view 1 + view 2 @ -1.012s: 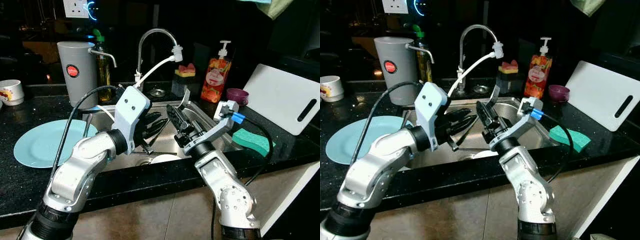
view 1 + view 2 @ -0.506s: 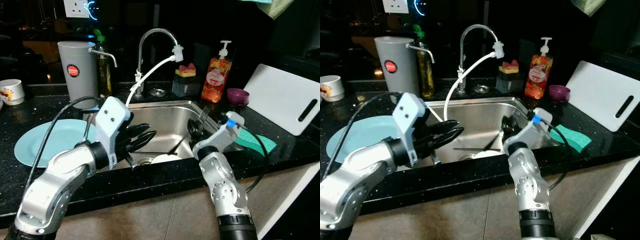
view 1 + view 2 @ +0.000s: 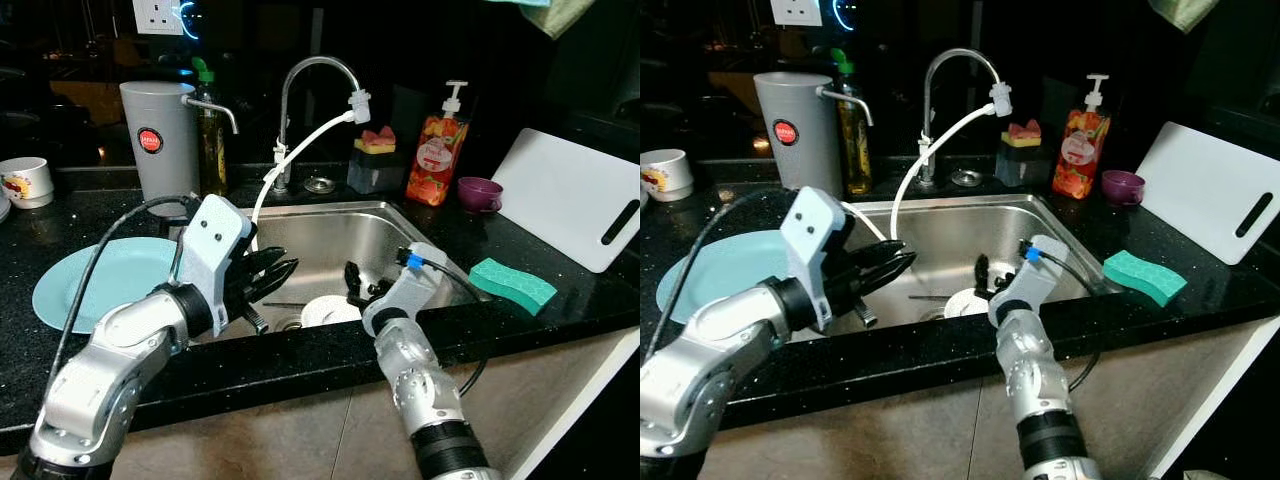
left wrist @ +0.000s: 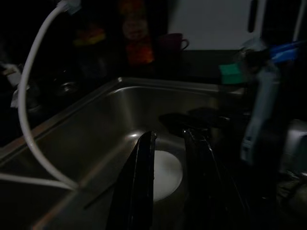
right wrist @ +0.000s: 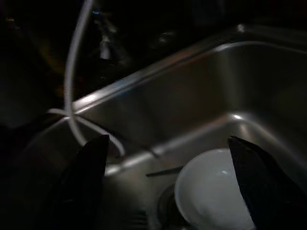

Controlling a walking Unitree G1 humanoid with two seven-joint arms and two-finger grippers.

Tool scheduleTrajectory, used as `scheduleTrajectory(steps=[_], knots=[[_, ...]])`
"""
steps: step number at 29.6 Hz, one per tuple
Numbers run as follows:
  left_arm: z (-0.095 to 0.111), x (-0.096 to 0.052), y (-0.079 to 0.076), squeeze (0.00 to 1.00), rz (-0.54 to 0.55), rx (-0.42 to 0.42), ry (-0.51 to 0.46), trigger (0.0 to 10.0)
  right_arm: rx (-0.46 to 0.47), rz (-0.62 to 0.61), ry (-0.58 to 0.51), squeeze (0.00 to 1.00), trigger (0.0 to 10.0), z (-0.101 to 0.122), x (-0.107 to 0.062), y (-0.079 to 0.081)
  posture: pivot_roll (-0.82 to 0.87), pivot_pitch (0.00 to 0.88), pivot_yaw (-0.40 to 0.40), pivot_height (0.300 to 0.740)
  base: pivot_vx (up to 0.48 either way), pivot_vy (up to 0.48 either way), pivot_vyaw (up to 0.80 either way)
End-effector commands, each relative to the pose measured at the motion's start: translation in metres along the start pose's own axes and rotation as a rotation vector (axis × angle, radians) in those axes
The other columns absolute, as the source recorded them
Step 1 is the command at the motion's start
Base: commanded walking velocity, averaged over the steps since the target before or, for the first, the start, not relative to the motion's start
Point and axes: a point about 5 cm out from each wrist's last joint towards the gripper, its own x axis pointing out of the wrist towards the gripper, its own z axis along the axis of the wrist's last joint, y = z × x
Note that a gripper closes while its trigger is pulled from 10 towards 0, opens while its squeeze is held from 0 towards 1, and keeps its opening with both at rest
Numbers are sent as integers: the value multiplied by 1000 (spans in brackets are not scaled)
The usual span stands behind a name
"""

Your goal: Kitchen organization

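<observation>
I look along my left gripper (image 4: pixel 168 184) into the dim stainless steel sink basin (image 4: pixel 120 115). Its two long black fingers (image 4: pixel 139 187) stand a little apart, and between them a round white bowl (image 4: pixel 165 173) lies on the sink floor. A white flexible hose (image 4: pixel 29 96) curves down at the basin's edge. My silver right arm with its blue-tagged cable (image 4: pixel 261 110) reaches in opposite. A green sponge (image 4: pixel 230 72) rests on the dark worktop beyond the rim.

My head views are dim but sharp, glare glinting off the sink (image 3: pixel 330 225); both wrist views are murky, grainy and soft.
</observation>
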Motion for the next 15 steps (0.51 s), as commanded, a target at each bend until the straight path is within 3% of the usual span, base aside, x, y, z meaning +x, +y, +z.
scheduleTrajectory(steps=[1,2,5,11,15], knots=[[-4,7,3,0,51,-6,24,10000,-21,19,-52,0,10000,8,-4,2,176,39,-99,740,0,0,0],[-4,7,3,0,51,-6,24,10000,-21,19,-52,0,10000,8,-4,2,176,39,-99,740,0,0,0],[-12,18,13,0,195,-19,62,10000,-26,60,-134,0,10000,25,-10,11,160,43,-94,740,0,0,0],[-14,25,22,0,309,-51,73,10000,-38,116,-219,0,10000,45,-16,25,148,49,-89,740,0,0,0],[-12,28,29,0,398,-91,61,10000,-78,202,-312,0,10000,67,-24,44,139,52,-82,740,0,0,0]])
